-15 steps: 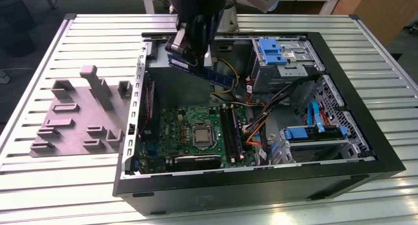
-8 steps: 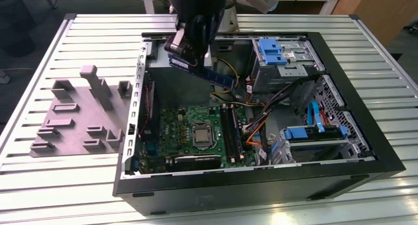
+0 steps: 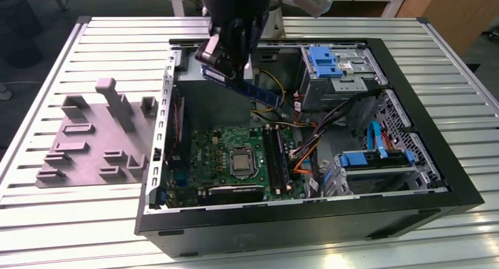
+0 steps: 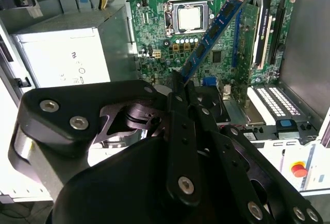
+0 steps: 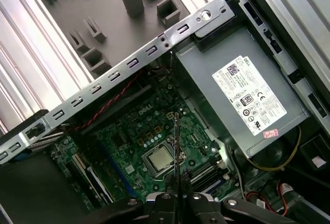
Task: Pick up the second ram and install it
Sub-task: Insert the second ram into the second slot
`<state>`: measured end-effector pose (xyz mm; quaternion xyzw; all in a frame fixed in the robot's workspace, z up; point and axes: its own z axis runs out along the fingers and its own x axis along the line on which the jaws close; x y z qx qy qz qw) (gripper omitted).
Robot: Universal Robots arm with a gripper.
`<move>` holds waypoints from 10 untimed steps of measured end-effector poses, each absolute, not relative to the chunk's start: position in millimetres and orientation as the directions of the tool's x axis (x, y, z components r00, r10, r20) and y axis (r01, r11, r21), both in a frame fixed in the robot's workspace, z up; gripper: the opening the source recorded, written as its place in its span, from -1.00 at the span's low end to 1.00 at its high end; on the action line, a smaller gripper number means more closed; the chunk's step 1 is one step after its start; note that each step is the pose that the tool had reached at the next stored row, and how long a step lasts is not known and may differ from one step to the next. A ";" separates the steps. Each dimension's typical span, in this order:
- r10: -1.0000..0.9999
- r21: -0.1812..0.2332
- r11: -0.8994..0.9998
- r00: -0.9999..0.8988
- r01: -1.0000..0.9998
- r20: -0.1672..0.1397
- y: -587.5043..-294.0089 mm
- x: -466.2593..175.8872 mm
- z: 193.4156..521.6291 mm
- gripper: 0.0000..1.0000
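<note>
**Ram [image 3: 256,92] aloft over the case [image 3: 312,222]**

My pincer [image 3: 231,73] is clenched partway along the ram, holding it tilted at twelve o'clock from the motherboard [image 3: 234,155] in the exterior view. I reckon that grip leaves its long edge free for a slot.

A white label [image 5: 250,98] on the power supply [image 5: 201,90] carries rows of small print, a barcode and round marks; white lettering [image 5: 143,112] is printed on the motherboard [image 5: 124,141]. In the second wrist view the supply's side bears a few faint marks [image 4: 69,62].
</note>
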<state>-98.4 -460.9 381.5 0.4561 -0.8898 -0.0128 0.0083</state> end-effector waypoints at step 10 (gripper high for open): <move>-0.778 0.030 0.628 -0.628 -0.778 0.003 -460.9 -98.3 380.8 -0.72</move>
